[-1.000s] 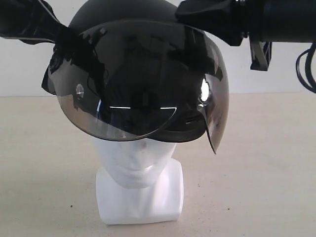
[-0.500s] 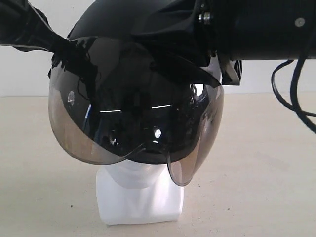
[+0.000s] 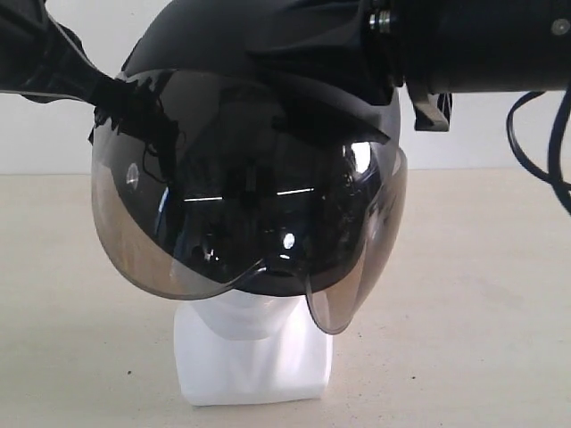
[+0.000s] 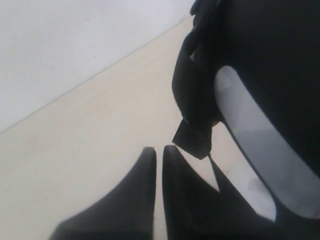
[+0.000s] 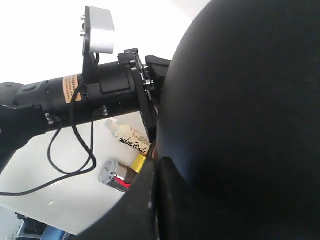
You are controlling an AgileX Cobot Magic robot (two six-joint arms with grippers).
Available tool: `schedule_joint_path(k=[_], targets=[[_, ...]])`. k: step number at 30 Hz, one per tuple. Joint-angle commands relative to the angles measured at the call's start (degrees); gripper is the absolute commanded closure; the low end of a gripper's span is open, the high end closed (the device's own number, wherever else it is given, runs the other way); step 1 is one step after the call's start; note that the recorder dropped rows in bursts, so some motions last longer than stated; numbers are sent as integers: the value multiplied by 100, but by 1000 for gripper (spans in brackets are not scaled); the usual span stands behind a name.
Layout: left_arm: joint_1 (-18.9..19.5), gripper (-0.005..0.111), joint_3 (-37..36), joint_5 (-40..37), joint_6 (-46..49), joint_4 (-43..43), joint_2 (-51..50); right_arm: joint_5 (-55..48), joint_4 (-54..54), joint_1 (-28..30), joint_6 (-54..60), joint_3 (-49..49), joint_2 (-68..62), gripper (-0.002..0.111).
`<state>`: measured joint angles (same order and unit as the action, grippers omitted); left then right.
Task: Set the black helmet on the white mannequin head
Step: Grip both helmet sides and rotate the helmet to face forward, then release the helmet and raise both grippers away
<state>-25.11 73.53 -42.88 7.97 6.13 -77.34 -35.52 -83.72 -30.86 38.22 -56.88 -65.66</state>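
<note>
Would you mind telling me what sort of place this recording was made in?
Probably a robotics lab or test bench: a bare beige table against a plain white wall, cabled robot arms working over it, and bottles cluttered in the background.

black helmet point(image 3: 210, 31): matte shell, open-face, front towards the exterior camera. Its smoky bubble visor point(image 3: 241, 205) is down, dark in the middle and clearer at the rim, with bright glints on it. The helmet sits over the white mannequin head point(image 3: 254, 352) and hides the crown and face. Only the chin area and the blocky neck base show under the visor edge. The visor's lower edge dips lowest right of centre, so the helmet looks slightly skewed. Can't tell if it's fully seated. Head is matte white and upright on the desk point(image 3: 464, 312). Left wrist view: a black strap point(image 4: 192, 95) hangs loose off the helmet's rim. Right wrist view: the plain black shell fills most of the frame.
</note>
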Motion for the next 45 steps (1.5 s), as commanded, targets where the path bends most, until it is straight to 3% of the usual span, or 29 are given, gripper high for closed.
schedule_joint_path(k=[1,6,22,45], targets=[[-6,102,-150,-23,-249,461,-112,-105,76,-13,-13,-53,46,108],[-6,102,-149,-23,-614,871,-192,-130,152,-13,-30,-53,46,108],[-6,102,-149,-16,-677,871,-695,-57,231,-13,-18,-53,46,108],[-6,102,-149,2,-701,675,796,385,1532,-13,-685,-53,46,108]])
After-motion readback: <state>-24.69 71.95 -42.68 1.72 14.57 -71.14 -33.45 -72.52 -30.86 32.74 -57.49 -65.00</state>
